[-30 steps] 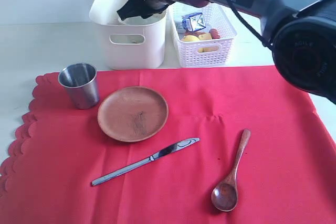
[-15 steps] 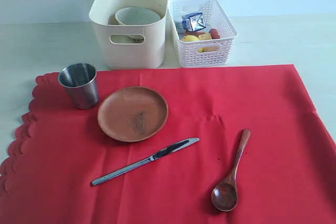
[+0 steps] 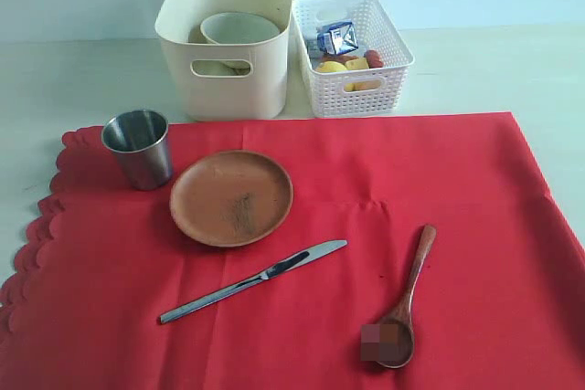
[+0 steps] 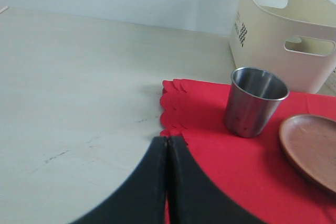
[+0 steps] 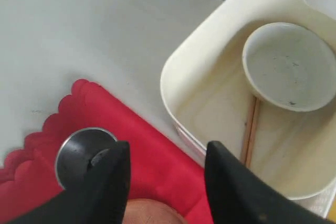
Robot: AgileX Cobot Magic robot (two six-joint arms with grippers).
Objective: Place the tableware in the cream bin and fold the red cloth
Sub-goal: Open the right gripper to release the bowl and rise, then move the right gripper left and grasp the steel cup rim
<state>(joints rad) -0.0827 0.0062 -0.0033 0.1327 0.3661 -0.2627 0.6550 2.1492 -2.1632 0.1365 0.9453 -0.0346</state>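
Cream bin holds the white ceramic bowl and, as seen from the right wrist, the chopsticks lying on its floor beside the bowl. The outstanding items all lie on the red cloth in front of the bin. The steel cup is nearest the bin's left front corner, the wooden plate is just beyond it, and the steel knife and wooden spoon are farthest out. Right gripper hangs above the bin's left front corner with fingers spread and nothing between them, the cup below it. Left gripper hangs well above the table by the cloth's scalloped edge, farther from the bin than the cup, fingers pressed together and empty. Risks, in my judgement:
- The cup is smooth and tapered, so an off-centre close could tip it or squeeze it out.
- A descent close to the bin could clip its rim.
- Steel released from height onto the bowl could chip it.
- The plate may wedge against the bowl.
- Any drag would rumple the cloth before folding.
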